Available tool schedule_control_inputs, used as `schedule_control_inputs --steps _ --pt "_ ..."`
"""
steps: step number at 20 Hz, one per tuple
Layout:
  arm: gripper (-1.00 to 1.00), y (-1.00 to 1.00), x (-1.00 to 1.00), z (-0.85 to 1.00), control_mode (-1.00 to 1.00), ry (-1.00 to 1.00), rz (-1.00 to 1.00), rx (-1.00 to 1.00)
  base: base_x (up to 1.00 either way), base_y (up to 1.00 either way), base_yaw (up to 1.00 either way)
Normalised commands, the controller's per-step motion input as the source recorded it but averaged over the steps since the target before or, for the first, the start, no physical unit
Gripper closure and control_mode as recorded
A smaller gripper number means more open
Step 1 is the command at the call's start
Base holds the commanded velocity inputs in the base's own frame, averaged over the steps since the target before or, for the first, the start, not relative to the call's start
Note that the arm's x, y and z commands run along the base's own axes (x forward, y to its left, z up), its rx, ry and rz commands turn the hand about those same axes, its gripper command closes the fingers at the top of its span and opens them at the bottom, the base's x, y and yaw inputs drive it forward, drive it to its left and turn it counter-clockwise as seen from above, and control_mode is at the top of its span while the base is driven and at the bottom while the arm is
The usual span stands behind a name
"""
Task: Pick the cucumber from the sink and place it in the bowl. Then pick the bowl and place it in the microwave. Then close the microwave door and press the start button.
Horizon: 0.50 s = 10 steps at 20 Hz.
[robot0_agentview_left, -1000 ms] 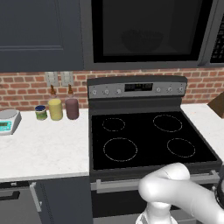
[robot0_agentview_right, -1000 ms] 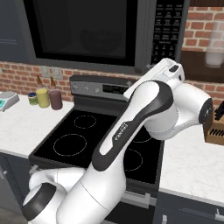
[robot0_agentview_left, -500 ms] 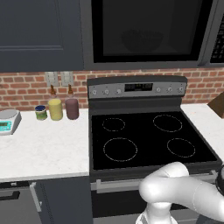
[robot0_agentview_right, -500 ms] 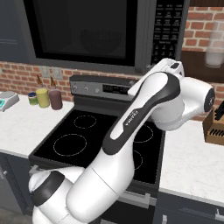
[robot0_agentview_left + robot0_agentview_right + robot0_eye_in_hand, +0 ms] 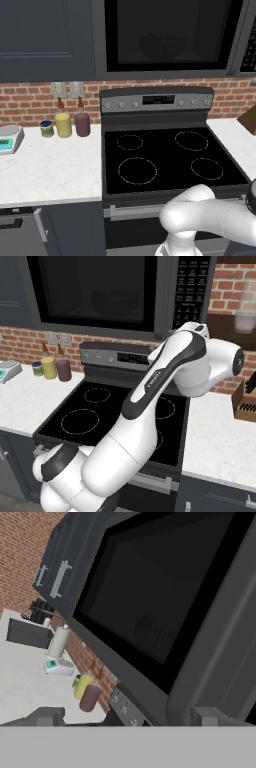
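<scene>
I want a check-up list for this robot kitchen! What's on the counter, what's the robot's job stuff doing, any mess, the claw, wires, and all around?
Surface: white counter beside a black stove.
Job's things: microwave door shut; the bowl shows faintly behind the glass.
Clutter: yellow bottle, maroon bottle, small green jar, kitchen scale, knife block.
Gripper: gripper open, holding nothing, close to the door handle.
Cables: nothing seen.
Surroundings: brick wall, dark cabinets.

Glossy glass microwave door [image 5: 170, 35], brick wall [image 5: 30, 102].
</scene>
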Motion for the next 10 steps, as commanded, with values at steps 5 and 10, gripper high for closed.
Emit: schedule_control_inputs --steps 5,10 --pt "-1.0 0.0 0.14 -0.15 -1.0 0.03 0.0 0.0 0.0 0.0 0.0" --pt "-1.0 0.0 0.2 0.0 -1.0 0.01 0.0 0.0 0.0 0.0 0.0"
